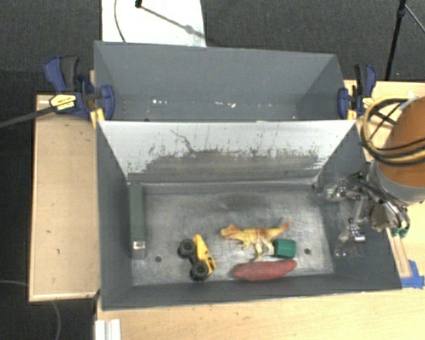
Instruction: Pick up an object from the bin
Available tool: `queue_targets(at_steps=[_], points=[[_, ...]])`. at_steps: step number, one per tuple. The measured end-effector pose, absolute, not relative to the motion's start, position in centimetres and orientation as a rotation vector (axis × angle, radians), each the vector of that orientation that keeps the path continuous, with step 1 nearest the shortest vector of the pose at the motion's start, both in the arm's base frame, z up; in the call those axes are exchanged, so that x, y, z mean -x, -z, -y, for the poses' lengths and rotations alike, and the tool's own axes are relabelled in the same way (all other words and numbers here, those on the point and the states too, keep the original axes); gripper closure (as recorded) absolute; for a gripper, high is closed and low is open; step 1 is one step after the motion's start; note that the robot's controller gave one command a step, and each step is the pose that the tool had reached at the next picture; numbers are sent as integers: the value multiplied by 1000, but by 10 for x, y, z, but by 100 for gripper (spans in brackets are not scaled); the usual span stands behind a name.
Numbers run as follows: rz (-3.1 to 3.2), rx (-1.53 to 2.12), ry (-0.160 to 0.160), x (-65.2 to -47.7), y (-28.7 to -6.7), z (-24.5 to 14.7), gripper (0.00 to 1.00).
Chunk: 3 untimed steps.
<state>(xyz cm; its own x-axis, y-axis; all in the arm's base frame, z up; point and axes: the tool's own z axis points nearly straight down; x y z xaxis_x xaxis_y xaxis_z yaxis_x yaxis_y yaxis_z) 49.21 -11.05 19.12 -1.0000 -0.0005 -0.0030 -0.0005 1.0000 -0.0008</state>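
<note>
My gripper (353,222) hangs over the bin's right sloping wall, above and to the right of the loose things, with nothing seen in it. Nearest to it on the bin floor lies a small green block (285,247). A yellow toy dinosaur (253,236) lies on its side, touching the block's left side. Just in front of both lies a red oblong thing (263,270). Further left stands a yellow toy truck (198,256) with black wheels.
A long grey-green bar (137,220) lies along the floor's left edge. The bin's sloped walls rise on all sides. The arm with its orange cover and looped cables reaches in from the right.
</note>
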Motion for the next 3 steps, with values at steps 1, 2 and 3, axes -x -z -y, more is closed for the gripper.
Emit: queue_targets(at_steps=[1,2,3], points=[[-3131,163,2,-495,-144,71,0],[-3138,63,0,-497,-141,5,0],[-3109,407,-1,-504,-135,-17,0]])
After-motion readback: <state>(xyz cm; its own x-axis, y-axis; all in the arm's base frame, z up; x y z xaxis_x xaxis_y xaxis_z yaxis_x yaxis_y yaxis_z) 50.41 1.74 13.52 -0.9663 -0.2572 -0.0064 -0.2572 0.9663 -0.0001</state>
